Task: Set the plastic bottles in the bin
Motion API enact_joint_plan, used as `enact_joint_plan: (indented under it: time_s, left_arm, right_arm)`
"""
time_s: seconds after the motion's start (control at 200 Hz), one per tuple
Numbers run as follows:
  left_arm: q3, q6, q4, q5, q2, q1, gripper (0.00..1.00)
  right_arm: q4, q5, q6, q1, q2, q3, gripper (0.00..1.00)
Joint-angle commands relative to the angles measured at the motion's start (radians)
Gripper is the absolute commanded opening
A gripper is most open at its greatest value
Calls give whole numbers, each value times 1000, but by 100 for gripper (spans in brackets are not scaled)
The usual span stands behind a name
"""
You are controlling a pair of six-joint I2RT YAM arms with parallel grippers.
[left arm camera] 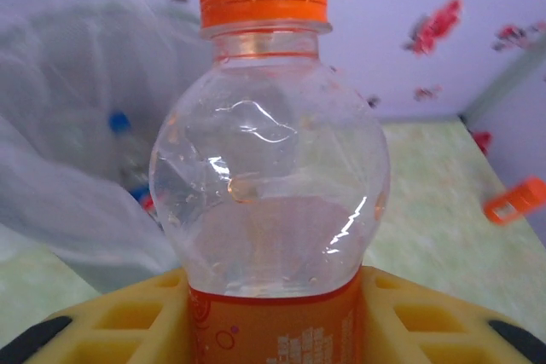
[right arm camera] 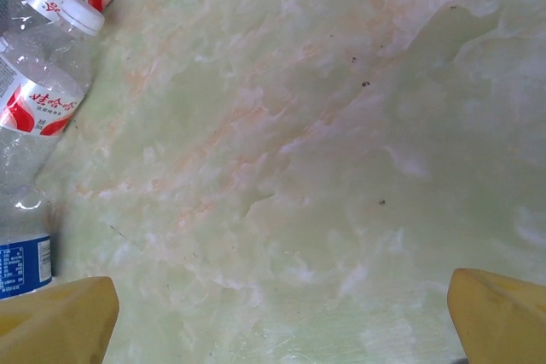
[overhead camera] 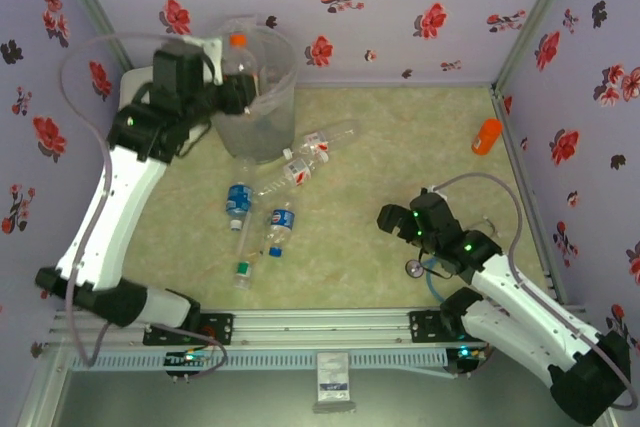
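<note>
Clamped on the upright orange-capped bottle (left arm camera: pixel 271 185), the left end effector (overhead camera: pixel 233 95) holds it at the left rim of the bin (overhead camera: pixel 276 97), whose opening lies just rightward

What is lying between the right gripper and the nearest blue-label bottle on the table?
Nothing. In the top view the table between the right gripper and the blue-label bottle is bare greenish surface.
</note>
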Motion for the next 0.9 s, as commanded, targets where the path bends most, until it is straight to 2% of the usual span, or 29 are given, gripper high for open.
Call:
enact_joint_plan:
  time_s: [0.0,0.175,0.26,0.315,0.405,0.68,0.8,0.895]
  left_arm:
    - [188,85,-27,28,164,73,13]
    - [586,100,-179,24,491,152,0]
    - [795,98,-276,17,647,176,0]
    - [872,102,-313,14,724,183,0]
    - [839,118,-312,21,764,183,0]
    - [560,226,-317,63,763,159,0]
    - [464,245,-279,63,734,155,25]
    - [428,228,-222,77,691,156,61]
  right_arm:
    - [-65,3,-28,-8,-25,-1,99]
    - [-91,13,-30,-11,-56,-1,99]
    - [-94,12,-42,-14,-54,2,99]
    - [-102,12,-51,-16,-47,10,99]
    - [-108,16,-62,-18,-41,15,99]
    - [-83,4,-67,-23,-17,12,99]
    - [-70,-13,-64,-24,-2,11,99]
    - [-70,-16,-63,-25,3,16,99]
